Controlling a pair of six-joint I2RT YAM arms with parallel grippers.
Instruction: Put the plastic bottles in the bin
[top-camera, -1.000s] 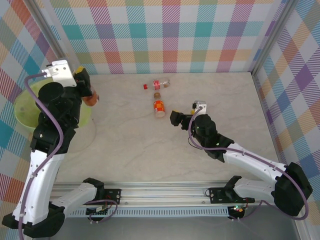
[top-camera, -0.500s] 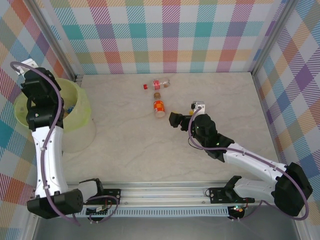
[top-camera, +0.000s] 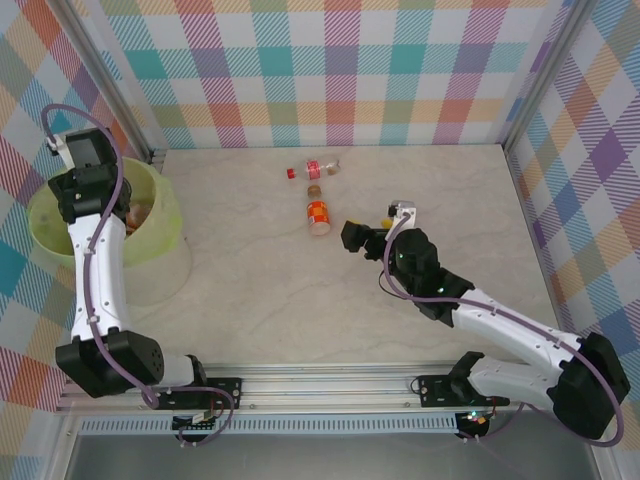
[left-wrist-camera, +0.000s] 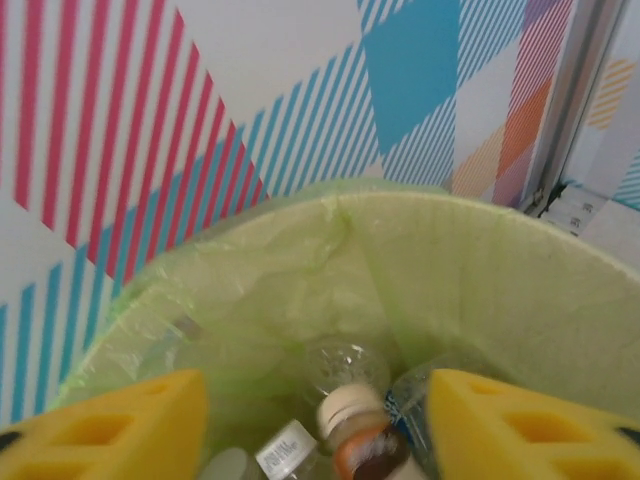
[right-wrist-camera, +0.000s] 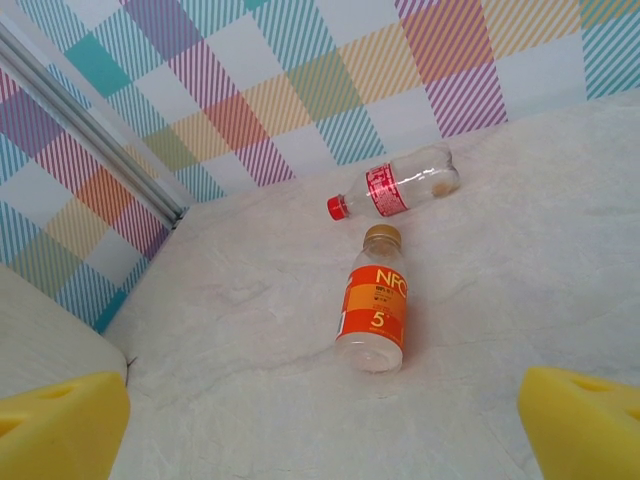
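Observation:
In the left wrist view my left gripper (left-wrist-camera: 318, 430) hangs open over the bin (left-wrist-camera: 480, 270), its yellow pads (left-wrist-camera: 110, 425) wide apart. Below the gap, a bottle with a white cap and orange label (left-wrist-camera: 357, 432) lies free among other clear bottles (left-wrist-camera: 283, 448) inside the lime-green liner. Two plastic bottles lie on the table: an orange-labelled one (top-camera: 318, 214) (right-wrist-camera: 375, 310) and, behind it, a red-labelled one with a red cap (top-camera: 312, 168) (right-wrist-camera: 395, 190). My right gripper (top-camera: 352, 238) (right-wrist-camera: 325, 430) is open and empty, just right of the orange-labelled bottle.
The bin (top-camera: 160, 225) stands at the table's left edge against the checked wall (top-camera: 330, 70). A metal corner post (right-wrist-camera: 90, 130) rises behind it. Bare marble tabletop (top-camera: 270, 300) spreads in front of the two bottles.
My left arm swung left from the bin's right rim to above its inside. Its jaws opened and the orange-labelled bottle it held dropped into the bin. The right arm barely moved.

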